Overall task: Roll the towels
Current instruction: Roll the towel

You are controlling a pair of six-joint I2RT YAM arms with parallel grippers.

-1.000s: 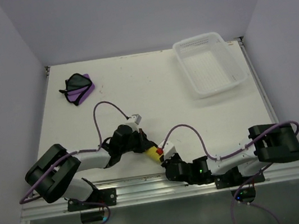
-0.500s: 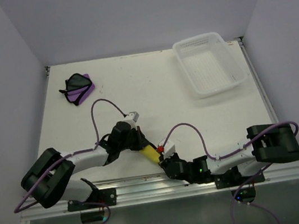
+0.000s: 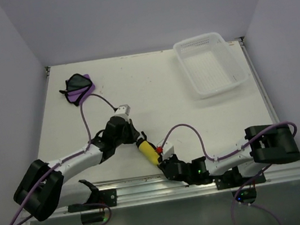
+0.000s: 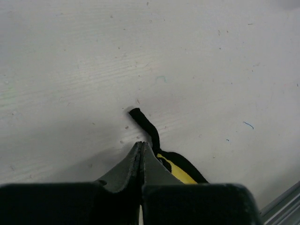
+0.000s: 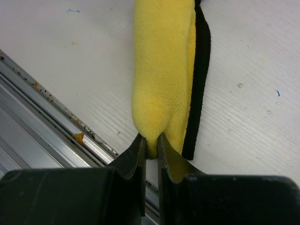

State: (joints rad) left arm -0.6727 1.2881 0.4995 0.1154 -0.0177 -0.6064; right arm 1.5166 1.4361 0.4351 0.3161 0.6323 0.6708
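Note:
The yellow towel (image 3: pixel 148 152) lies as a tight roll near the table's front edge, its black edging (image 5: pixel 201 70) along one side. My right gripper (image 5: pixel 150 140) is shut on the near end of that roll (image 5: pixel 164 70). My left gripper (image 4: pixel 141 143) is shut with nothing between its jaws, its tip just off the roll's far end (image 4: pixel 180 173), beside the towel's black loop (image 4: pixel 145 124). From above, the left gripper (image 3: pixel 136 140) sits up and left of the roll and the right gripper (image 3: pixel 161 162) below it. The purple towel (image 3: pixel 79 88) lies bunched at the far left.
A white perforated basket (image 3: pixel 212 71) stands at the far right of the table. The metal rail (image 5: pixel 47 108) of the front edge runs right by the right gripper. Purple cables loop over both arms.
My left arm has drawn back up and to the left, off the yellow roll, which now shows more fully. The right gripper has kept its hold and barely moved.

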